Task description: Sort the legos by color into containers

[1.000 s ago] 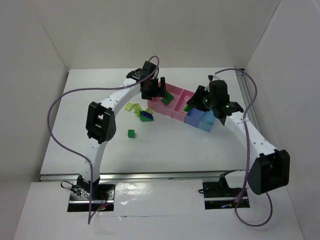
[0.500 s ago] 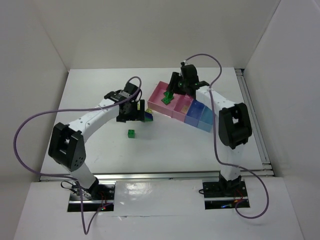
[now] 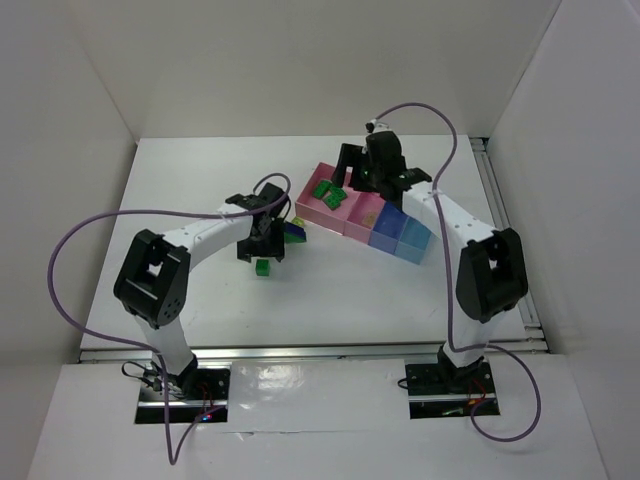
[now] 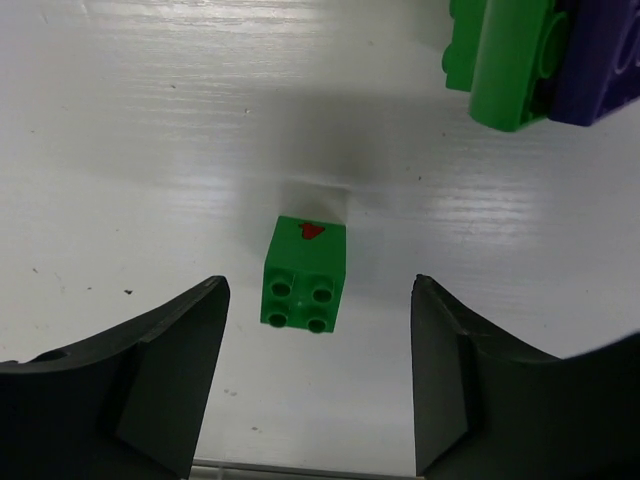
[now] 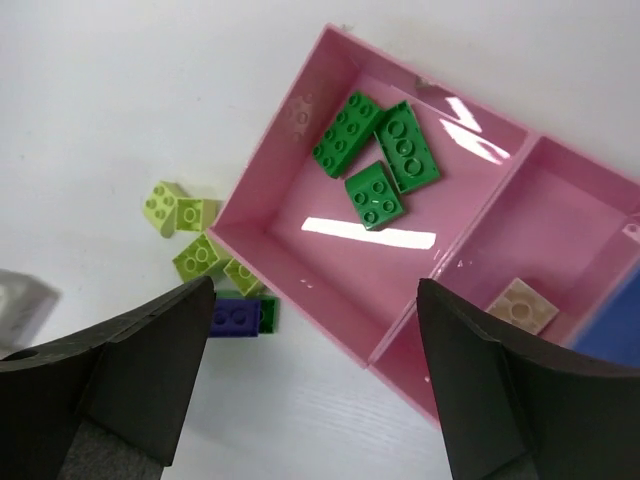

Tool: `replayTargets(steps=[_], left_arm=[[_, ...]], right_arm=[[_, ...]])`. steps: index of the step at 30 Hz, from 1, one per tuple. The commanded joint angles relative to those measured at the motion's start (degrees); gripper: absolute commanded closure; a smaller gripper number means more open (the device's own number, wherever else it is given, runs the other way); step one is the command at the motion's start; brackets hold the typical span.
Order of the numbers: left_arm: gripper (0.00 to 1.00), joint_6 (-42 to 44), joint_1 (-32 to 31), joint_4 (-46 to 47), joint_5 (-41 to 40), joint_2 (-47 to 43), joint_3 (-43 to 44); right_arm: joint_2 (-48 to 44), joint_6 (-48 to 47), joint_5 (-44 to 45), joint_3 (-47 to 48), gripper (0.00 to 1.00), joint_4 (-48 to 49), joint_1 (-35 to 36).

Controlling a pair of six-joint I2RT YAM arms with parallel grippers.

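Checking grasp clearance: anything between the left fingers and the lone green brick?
Nothing: left wrist view shows bare table either side of the green brick, inside the open left gripper.

Left tool [image 4: 317, 292]: jaws wide, with one small green brick [image 4: 305, 275] alone between them. There is bare table [image 4: 150, 150] on both its flanks and neither finger touches it. The only obstacle nearby is a stack of green and blue bricks [image 4: 520, 60] ahead to my right, apart from the brick.

Right tool [image 5: 315, 292]: jaws wide over the large pink tray [image 5: 300, 260]. Three green bricks [image 5: 375, 195] crowd its far corner and the near half of the floor is bare. Yellow-green bricks [image 5: 195, 240] and a blue brick [image 5: 237, 317] lie just beside the tray's outer left wall.
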Motion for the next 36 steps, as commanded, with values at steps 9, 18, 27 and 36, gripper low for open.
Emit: replayTargets(steps=[9,18,27,36], left_arm=[[0.38,-0.7,0.3,1.9,-1.6,3.1,-1.4],[0.67,-0.2,0.3,3.0,1.4,1.4,-4.3],[0.91,1.0,0.3,2.4,9.0,-11.9,-8.3],[1.00,2.3,2.1,21.8,41.4,-31.7,-13.4]], right_arm=[[-11.3,-0.6,4.7,-7.7,0.16,-0.6,-1.0],[-13.8,0.4,3.1,-8.5,0.18,-1.8,-1.0],[-21.0,-0.1,-13.0,-14.7,0.18,-1.4,-1.0],[-29.9,4.3,-53.2,-28.6,0.13,13.9,-2.1]])
